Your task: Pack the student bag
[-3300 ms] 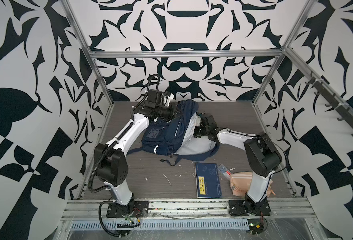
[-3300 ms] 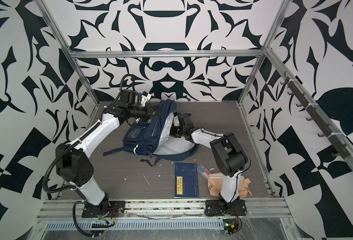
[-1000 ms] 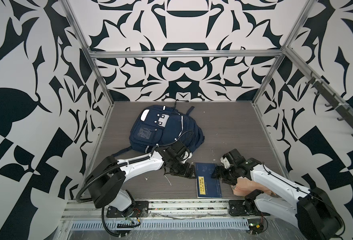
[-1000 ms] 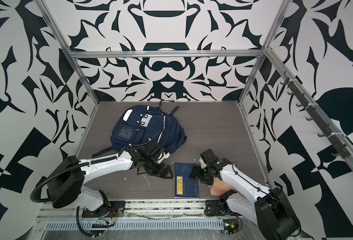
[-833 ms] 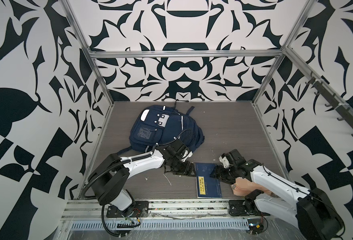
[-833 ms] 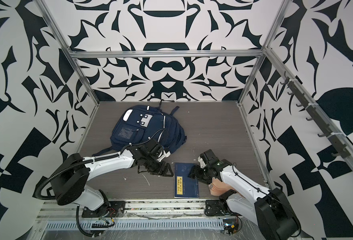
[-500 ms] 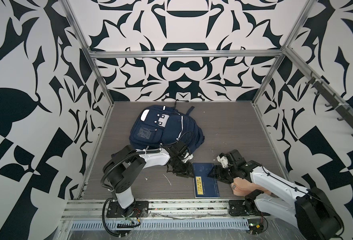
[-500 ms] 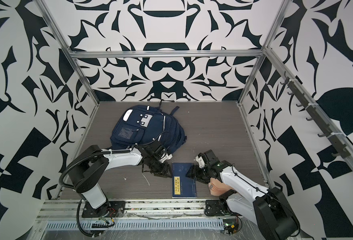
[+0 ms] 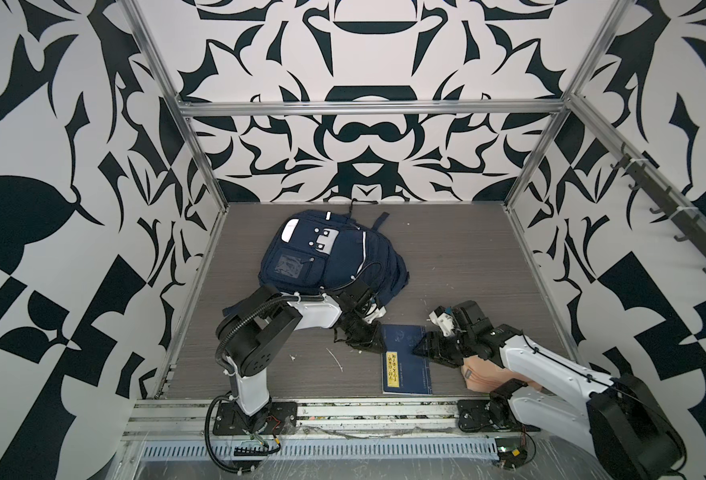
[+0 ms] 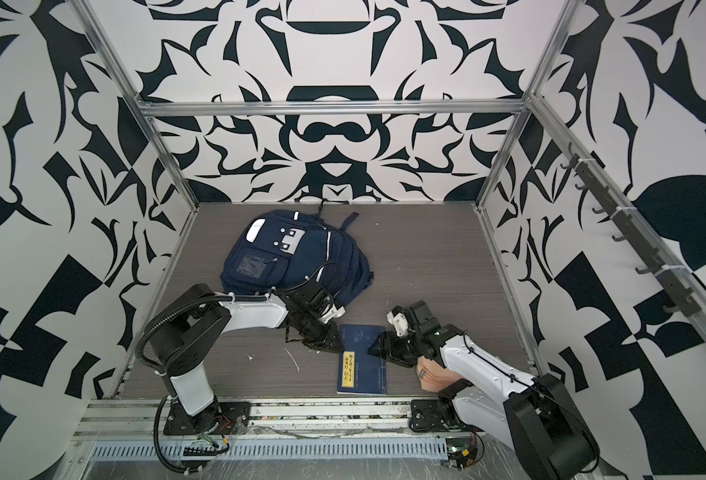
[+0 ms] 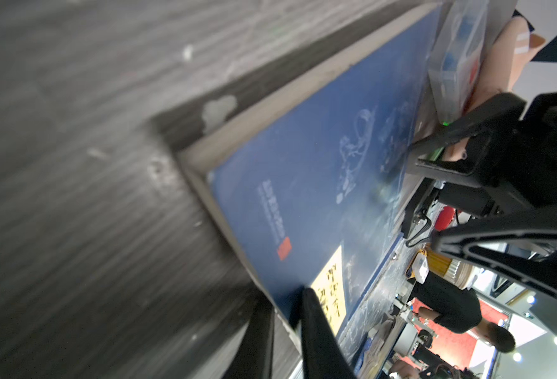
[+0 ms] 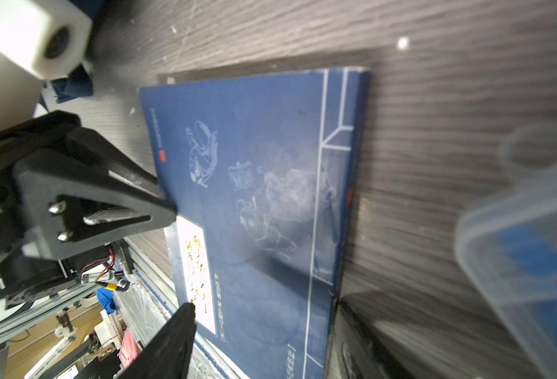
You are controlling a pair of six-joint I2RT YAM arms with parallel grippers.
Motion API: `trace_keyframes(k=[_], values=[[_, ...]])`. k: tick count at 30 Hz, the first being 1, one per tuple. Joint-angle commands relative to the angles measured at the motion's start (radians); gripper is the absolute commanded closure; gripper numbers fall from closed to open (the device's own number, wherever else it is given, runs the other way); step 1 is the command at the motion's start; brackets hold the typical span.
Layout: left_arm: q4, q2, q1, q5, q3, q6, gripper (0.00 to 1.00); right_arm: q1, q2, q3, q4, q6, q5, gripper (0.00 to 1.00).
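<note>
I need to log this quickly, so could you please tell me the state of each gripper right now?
Left gripper: shut on the book's edge.
Right gripper: open, jaws apart over the book, holding nothing.

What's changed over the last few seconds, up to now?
Both arms left the navy-blue fabric backpack, now lying flat at the back, and came forward. The left gripper closed on the near edge of the flat blue book with a yellow label. The right gripper stayed open over its opposite side; the peach-pink pouch has not moved.
</note>
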Motion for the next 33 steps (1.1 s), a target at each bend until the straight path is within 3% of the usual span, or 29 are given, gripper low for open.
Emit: trace_keyframes(k=[1, 19, 33], values=[[0.03, 0.045, 0.0, -0.027, 0.003, 0.008, 0.87, 0.006, -0.018, 0.001, 0.167, -0.002, -0.131, 0.31], [0.038, 0.067, 0.026, -0.01, 0.028, 0.016, 0.88, 0.006, -0.189, -0.038, 0.308, 0.02, -0.199, 0.36], [0.051, 0.05, 0.036, 0.05, 0.038, 0.07, 0.85, 0.007, -0.173, -0.051, 0.437, 0.05, -0.231, 0.45]])
